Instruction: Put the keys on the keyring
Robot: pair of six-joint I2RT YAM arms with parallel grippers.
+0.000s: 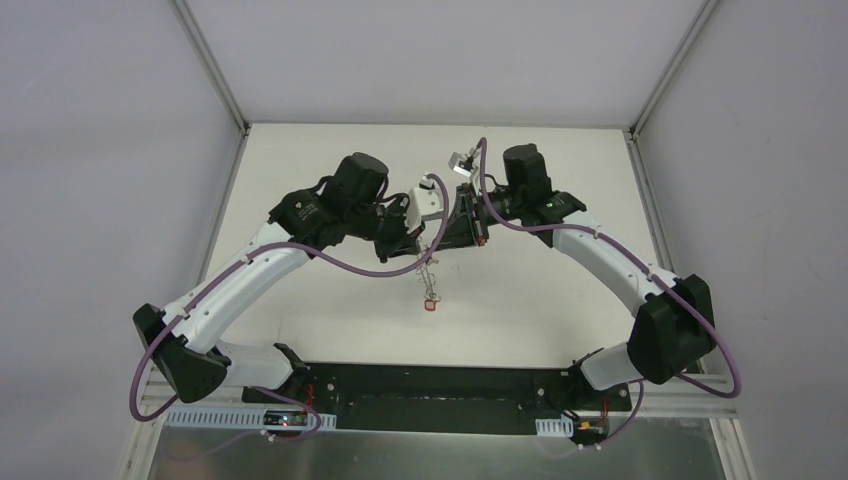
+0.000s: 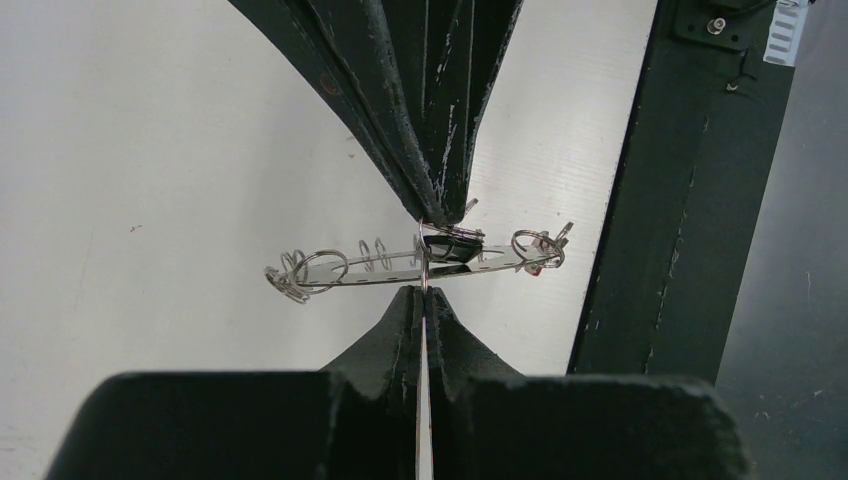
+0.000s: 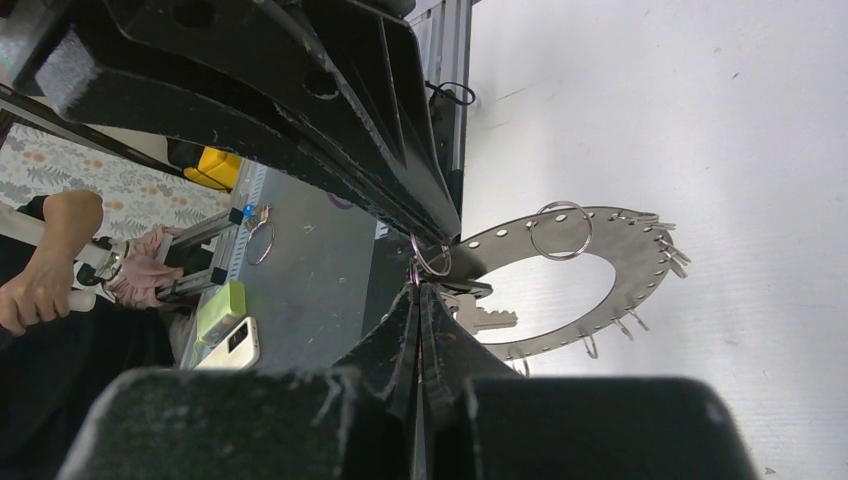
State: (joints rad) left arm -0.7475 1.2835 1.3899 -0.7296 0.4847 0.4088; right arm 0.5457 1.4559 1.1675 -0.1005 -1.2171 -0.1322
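Hanging in the air over the middle of the worktop (image 1: 300,200): the keyring (image 3: 640,250). Pinched at the small wire rings on its end by the left claw (image 2: 425,297) and the right claw (image 3: 420,292), tips close together, both shut tight on them. Just beside the tips: keys (image 3: 485,320), 1 silver blade showing.

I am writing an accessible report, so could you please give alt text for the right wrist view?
The right gripper, shut, pinches a small thin wire ring at the near end of a wide flat grey keyring in front of the white table. The left gripper reaches in close by from the upper left. A silver key shows beside the fingertips.
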